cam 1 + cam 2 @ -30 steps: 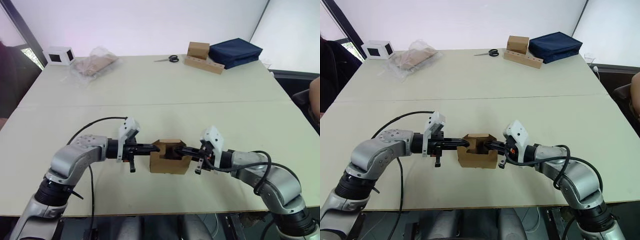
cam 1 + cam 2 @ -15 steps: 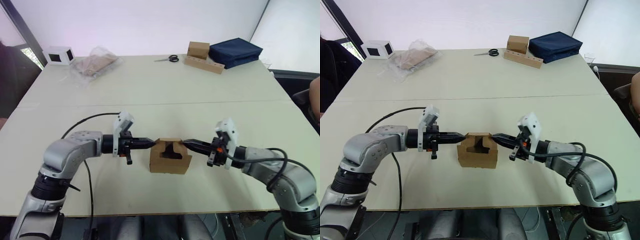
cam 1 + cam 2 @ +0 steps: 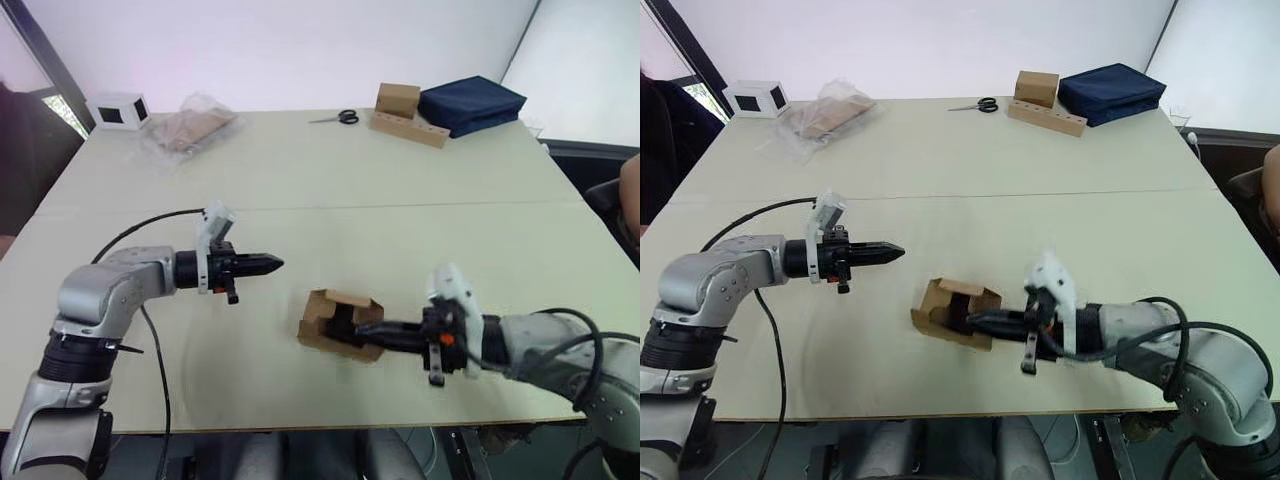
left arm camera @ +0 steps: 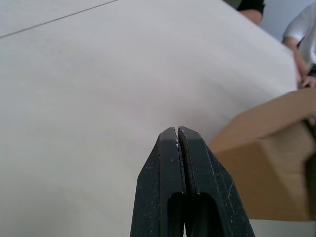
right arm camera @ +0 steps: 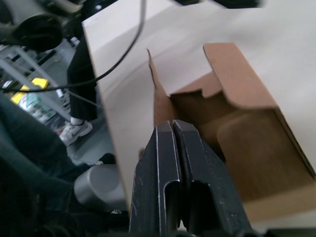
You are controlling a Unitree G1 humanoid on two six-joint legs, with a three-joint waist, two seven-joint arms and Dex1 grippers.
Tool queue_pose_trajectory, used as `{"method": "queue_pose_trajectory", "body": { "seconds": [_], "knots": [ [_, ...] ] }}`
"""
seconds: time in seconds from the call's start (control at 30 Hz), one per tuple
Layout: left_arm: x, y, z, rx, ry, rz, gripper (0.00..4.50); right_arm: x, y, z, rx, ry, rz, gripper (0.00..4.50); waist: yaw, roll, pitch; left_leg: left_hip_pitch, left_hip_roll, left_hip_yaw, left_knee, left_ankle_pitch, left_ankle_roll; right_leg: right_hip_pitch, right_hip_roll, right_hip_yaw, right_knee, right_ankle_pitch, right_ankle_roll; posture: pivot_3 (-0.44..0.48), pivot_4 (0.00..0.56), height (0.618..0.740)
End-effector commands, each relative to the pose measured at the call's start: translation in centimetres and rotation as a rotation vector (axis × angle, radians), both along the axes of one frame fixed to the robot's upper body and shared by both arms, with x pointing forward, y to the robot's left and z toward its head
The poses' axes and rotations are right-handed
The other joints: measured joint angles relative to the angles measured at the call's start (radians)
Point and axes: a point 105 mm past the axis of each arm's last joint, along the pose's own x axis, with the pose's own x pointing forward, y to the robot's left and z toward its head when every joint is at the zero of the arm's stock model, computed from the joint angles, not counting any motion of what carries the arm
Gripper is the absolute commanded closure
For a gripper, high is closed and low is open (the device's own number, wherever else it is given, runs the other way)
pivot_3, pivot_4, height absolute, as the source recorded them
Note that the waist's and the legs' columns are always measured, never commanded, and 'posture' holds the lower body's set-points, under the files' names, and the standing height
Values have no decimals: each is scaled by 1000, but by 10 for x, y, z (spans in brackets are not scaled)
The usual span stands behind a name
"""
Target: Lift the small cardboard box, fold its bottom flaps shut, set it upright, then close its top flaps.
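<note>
The small cardboard box (image 3: 335,322) lies tipped on the pale table (image 3: 330,180), close to the front edge. Its open end with loose flaps faces my right arm. My right gripper (image 3: 368,329) is shut, and its fingertips reach into that open end. The right wrist view looks past the shut fingers (image 5: 173,163) into the brown inside of the box (image 5: 247,163). My left gripper (image 3: 278,264) is shut and holds nothing. It hovers to the box's left and a little farther back, clear of it. A corner of the box (image 4: 266,168) shows in the left wrist view.
Along the far edge sit a white cube box (image 3: 118,110), a plastic bag of cardboard (image 3: 190,128), scissors (image 3: 340,118), a brown box on a long strip (image 3: 398,100) and a navy bag (image 3: 470,103). A person's arm (image 3: 630,190) shows at the right.
The left gripper pulled back to the left, off the box. The right gripper moved toward the front edge and pushed into the box, which went from upright to tipped.
</note>
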Motion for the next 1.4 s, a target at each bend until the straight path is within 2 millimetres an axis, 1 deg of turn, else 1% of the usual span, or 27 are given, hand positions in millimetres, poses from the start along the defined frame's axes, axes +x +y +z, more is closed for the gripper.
{"method": "queue_pose_trajectory", "body": {
  "seconds": [0.03,0.17,0.27,0.37,0.43,0.47,0.53,0.6,0.67,0.7,0.77,0.87,0.97,1.1,1.4],
  "knots": [
    [14,-15,-2,37,-64,-61,4478,3,6,13,38,-83,-28,4500,0,0,0,0,0,0,0,0,0,0,0,0,0,0,0,0,150,740],
    [27,-33,-5,12,-59,-99,4478,21,-2,18,30,-157,-109,4500,-3,0,0,0,0,0,0,0,0,0,0,0,0,0,0,0,150,740],
    [28,-40,-6,-2,-62,-129,4478,30,-10,21,24,-184,-150,4500,-9,0,0,0,0,0,0,0,0,-1,1,0,0,0,0,0,150,740],
    [31,-45,-5,-13,-63,-139,4478,33,-16,32,47,-205,-169,4500,-7,0,0,0,0,0,0,0,0,-1,1,0,0,0,0,0,150,740],
    [32,-48,-6,-9,-62,-159,4478,32,-19,47,101,-208,-169,4500,-6,0,0,0,0,0,0,0,0,-1,1,0,0,0,0,0,150,740],
    [31,-51,-7,-8,-50,-183,4478,29,-19,56,130,-206,-154,4500,-6,0,0,0,0,0,0,0,0,-1,1,0,0,0,0,0,150,740],
    [29,-56,-9,-3,-29,-232,4478,18,-15,65,154,-181,-99,4500,-3,0,0,0,0,0,0,0,0,-1,1,0,0,0,0,0,150,740],
    [29,-59,-12,5,-13,-262,4478,2,-7,60,128,-126,-24,4500,0,-1,0,-1,0,0,0,0,0,0,1,0,0,0,0,0,150,740],
    [30,-61,-16,16,-1,-289,4478,-14,3,46,95,-62,30,4500,-3,-1,0,-1,0,0,0,-1,1,0,1,0,-1,0,0,0,150,740],
    [30,-63,-16,19,0,-298,4478,-19,6,38,74,-39,37,4500,-3,-1,0,-1,0,0,0,-1,2,0,1,0,-1,0,0,0,150,740],
    [30,-67,-17,20,5,-316,4478,-25,10,24,32,-11,38,4500,-4,-1,0,-1,0,0,0,-1,2,-1,1,0,0,0,0,0,150,740],
    [28,-71,-19,19,14,-342,4478,-28,11,13,-8,-1,29,4500,-5,-1,0,-1,0,0,1,-1,2,0,1,0,0,0,0,0,150,740],
    [22,-75,-22,11,31,-372,4478,-26,11,5,-48,-13,7,4500,-5,-1,0,-1,0,0,1,-1,2,-1,1,0,0,0,0,0,150,740],
    [7,-74,-28,1,64,-401,4478,-9,5,-2,-85,-64,-69,4500,-8,-1,0,-1,0,0,1,-1,2,-1,1,0,0,0,0,0,150,740],
    [0,-71,-27,0,71,-384,4478,7,3,-5,-109,-112,-85,4500,-2,-1,0,-1,0,0,1,-1,2,0,1,0,0,0,0,0,150,740]
  ]
}}
